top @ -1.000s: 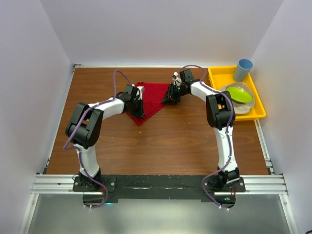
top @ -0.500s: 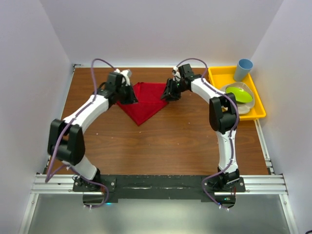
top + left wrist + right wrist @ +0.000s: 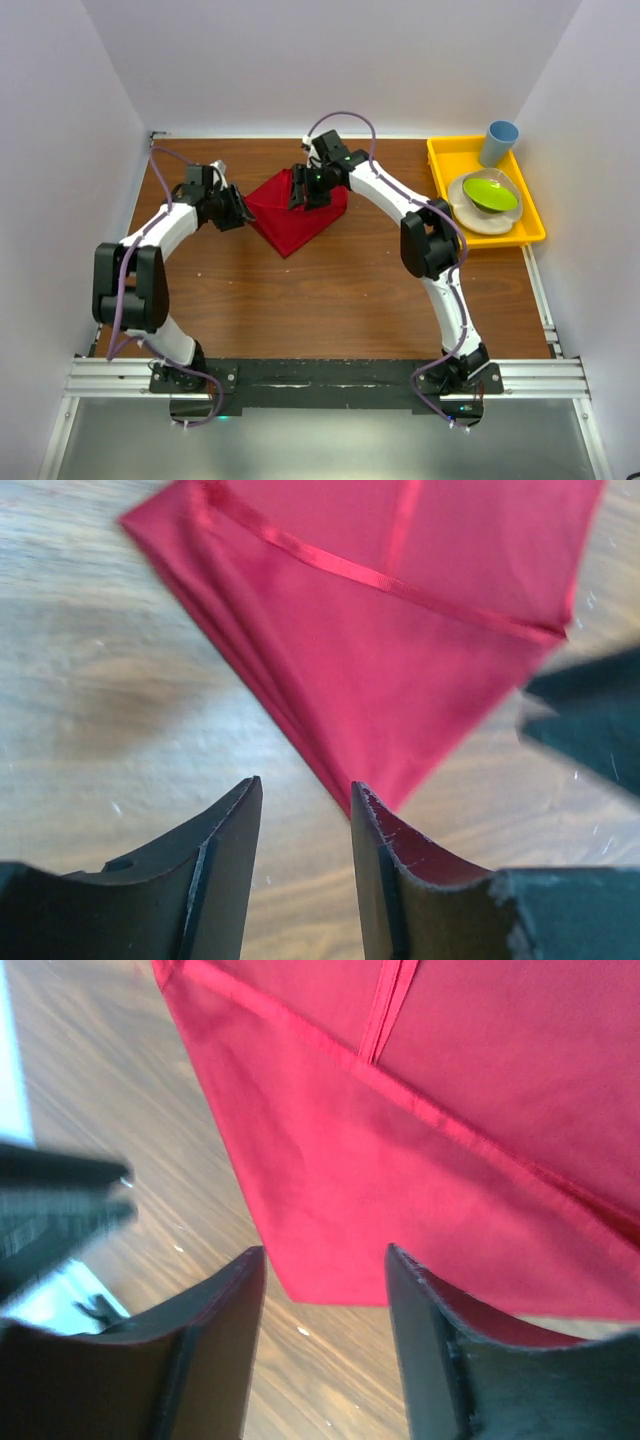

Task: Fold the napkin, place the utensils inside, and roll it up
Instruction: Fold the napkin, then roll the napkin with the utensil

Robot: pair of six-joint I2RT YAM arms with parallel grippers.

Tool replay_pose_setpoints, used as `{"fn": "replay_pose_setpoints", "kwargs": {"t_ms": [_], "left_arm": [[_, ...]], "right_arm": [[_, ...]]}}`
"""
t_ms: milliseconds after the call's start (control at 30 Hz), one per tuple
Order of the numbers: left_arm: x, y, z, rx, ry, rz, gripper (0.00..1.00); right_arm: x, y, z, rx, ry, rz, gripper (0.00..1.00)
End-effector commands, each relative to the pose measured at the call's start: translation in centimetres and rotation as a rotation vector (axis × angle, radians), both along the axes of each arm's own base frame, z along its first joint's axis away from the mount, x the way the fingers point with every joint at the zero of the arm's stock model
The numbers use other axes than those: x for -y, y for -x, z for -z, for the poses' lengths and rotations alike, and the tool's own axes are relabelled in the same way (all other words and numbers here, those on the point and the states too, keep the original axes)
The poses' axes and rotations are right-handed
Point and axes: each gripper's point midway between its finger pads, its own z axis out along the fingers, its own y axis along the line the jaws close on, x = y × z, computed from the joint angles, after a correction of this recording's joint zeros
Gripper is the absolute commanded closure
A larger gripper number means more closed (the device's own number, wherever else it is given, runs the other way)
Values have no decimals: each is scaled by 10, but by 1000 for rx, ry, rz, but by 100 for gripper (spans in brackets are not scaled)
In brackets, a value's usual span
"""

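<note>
**Overhead view.** The napkin lies on the table in the far middle. It is folded into a flat, layered shape whose sharpest point faces my bases. My left gripper sits just beside the napkin's left corner, over bare wood. My right gripper is over the far part of the cloth, with that arm reaching across from the right. The two grippers are near each other, with the napkin's left half between them. Well apart at the far right, a yellow tray holds a blue cup and a green bowl. The bowl rests on a pale plate.

**Left wrist view.** My left jaws stand moderately apart, and the gap shows only wood grain, so I grip nothing here. The fingers frame a point of the napkin just ahead of them. The tip ends close to the inner finger, but I cannot tell whether it touches. A glossy hem band runs across the upper layer. The dark blurred shape at the right edge is my other gripper.

**Right wrist view.** My right jaws are likewise parted and hold nothing. The fingers point at a lower corner of the napkin, which shows in the gap. The cloth lies flat with stacked edges and a seam line running away from me. One inner finger face carries a red reflection. My left gripper shows as a dark blur at the left edge.
</note>
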Motion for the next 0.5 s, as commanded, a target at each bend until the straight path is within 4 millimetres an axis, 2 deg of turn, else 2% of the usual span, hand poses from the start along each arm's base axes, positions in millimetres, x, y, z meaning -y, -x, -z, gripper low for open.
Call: {"fn": "replay_pose_setpoints", "kwargs": {"t_ms": [0, 33, 100, 167, 467], "left_arm": [[-4, -31, 0, 31, 114, -61, 54], [-6, -33, 5, 15, 121, -78, 54], [-14, -38, 3, 19, 130, -121, 53], [-16, -43, 0, 41, 126, -141, 51], [-19, -64, 21, 50, 124, -157, 44]], "right_arm": [[7, 4, -17, 165, 195, -97, 38], [3, 11, -15, 181, 248, -129, 35], [7, 9, -13, 255, 352, -161, 30], [1, 11, -11, 312, 415, -192, 25], [-19, 24, -11, 392, 454, -239, 24]]}}
